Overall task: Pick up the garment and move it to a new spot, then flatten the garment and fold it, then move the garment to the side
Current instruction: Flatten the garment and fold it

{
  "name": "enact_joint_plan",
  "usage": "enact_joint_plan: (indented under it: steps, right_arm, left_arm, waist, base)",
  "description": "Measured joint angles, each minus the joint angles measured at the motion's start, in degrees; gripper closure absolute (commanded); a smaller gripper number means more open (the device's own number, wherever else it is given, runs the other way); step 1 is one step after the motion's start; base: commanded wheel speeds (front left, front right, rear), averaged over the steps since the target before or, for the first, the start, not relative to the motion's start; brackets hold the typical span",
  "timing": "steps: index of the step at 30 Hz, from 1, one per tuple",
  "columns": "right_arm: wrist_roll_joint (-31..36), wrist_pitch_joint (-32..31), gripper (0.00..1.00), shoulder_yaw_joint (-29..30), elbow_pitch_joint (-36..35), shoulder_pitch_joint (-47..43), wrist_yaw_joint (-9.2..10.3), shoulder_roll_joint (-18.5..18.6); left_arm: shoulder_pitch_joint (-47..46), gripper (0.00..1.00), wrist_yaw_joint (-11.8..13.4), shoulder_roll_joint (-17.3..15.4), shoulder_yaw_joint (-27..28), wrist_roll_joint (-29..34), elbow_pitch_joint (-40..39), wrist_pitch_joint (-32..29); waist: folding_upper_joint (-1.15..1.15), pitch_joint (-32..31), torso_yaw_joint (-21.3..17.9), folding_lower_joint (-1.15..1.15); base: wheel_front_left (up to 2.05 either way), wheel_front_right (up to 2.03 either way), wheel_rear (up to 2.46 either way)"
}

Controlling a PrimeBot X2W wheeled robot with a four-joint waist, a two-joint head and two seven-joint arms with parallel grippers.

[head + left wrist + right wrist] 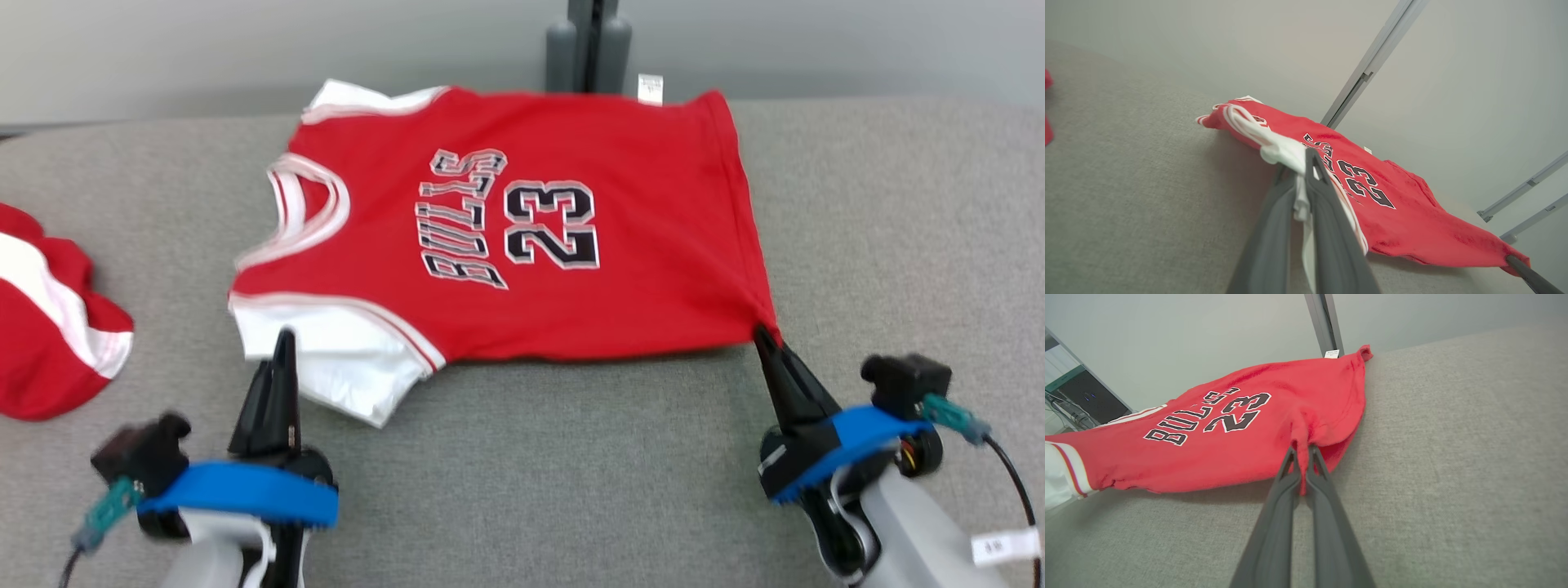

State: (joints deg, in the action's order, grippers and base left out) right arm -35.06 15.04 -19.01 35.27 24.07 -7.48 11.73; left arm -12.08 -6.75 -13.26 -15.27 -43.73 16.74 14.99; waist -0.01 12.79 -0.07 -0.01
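My left gripper and right gripper clamped on Bulls jersey, 7 and 4 o'clock corners. Flattening step, I judge; next needs even outward tension.

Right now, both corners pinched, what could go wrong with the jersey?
Right pincer grips just a thin pinch of the jersey at its hem corner; a pull could slip it free.
Left pincer holds white sleeve fabric, perhaps one layer, so the jersey may bunch.
The other red garment lies close on the left; a sideways move could snag it.

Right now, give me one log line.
left gripper: shut on jersey | right gripper: shut on jersey | jersey: spread over table
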Motion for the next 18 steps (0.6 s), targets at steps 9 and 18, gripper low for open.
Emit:
enact_joint_plan:
  steps: [9, 18]
  right_arm:
    - [-0.96, 0.00, 1.00, 4.61, -4.57, -14.94, -0.01, 0.58]
    - [1.20, -0.45, 1.00, 7.11, -9.69, -24.63, -0.01, 0.55]
  left_arm:
    - [14.15, 1.00, 1.20, 3.02, 2.02, 1.03, -2.70, 0.00]
    - [20.78, 1.00, 1.75, 3.22, 0.99, 1.40, -4.01, -0.20]
  waist:
    - [-0.01, -6.53, 1.27, 0.00]
    - [0.00, -8.35, 0.98, 0.00]
  base:
    - [0.00, 0.00, 0.00]
    - [0.00, 0.00, 0.00]
